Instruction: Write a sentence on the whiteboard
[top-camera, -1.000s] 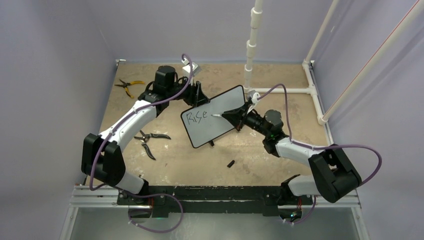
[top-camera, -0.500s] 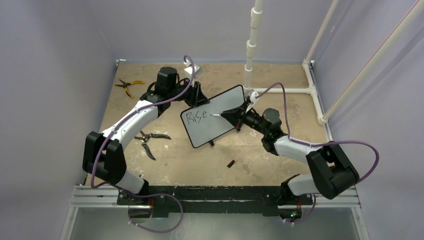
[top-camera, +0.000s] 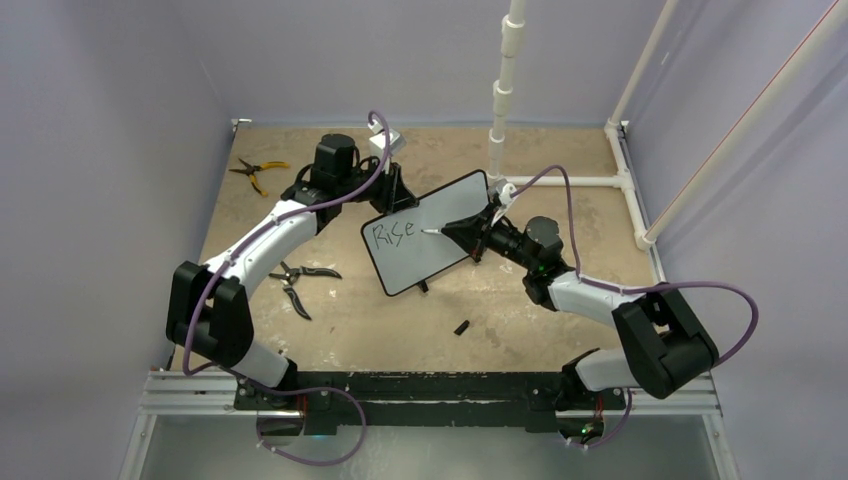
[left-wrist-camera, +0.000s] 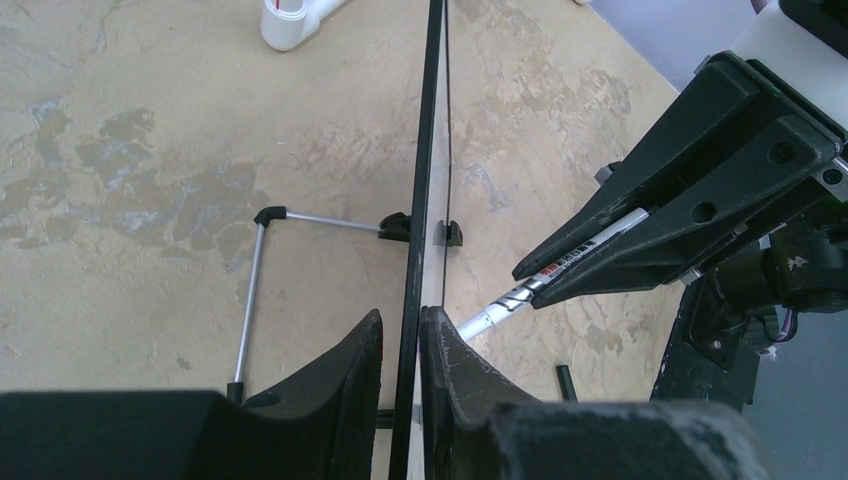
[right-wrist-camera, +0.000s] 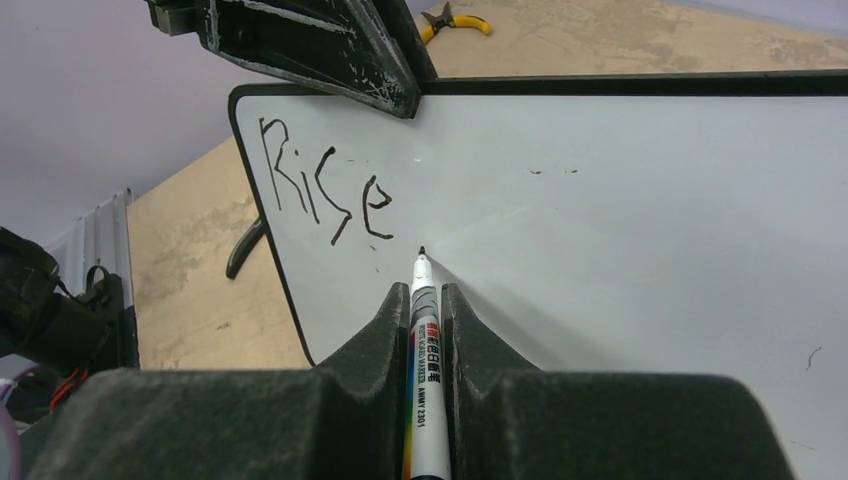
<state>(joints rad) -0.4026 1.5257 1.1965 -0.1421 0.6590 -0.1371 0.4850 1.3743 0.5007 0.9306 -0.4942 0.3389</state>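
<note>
**Materials and Surface Finish: Findings**

The whiteboard (right-wrist-camera: 650, 220) has a smooth, glossy white face in a thin black frame. The tabletop (left-wrist-camera: 130, 130) is matt, mottled tan, worn rough in patches. The left hand (left-wrist-camera: 401, 335) is matt black plastic, scuffed whitish. The marker (right-wrist-camera: 427, 400) has a glossy white plastic barrel. The stand wire (left-wrist-camera: 250, 290) is bright bare metal.

From the left wrist the whiteboard (left-wrist-camera: 424, 150) shows edge-on only: its written face is unseen, its top is cut by the frame, and its lower edge is lost between the left gripper (left-wrist-camera: 402, 318) fingers. In the right wrist view the board's right side runs out of frame and the marker (right-wrist-camera: 426, 340) tail is cut off below. From above, the black piece (top-camera: 462, 327) on the counter (top-camera: 380, 340) is too small to identify
</note>
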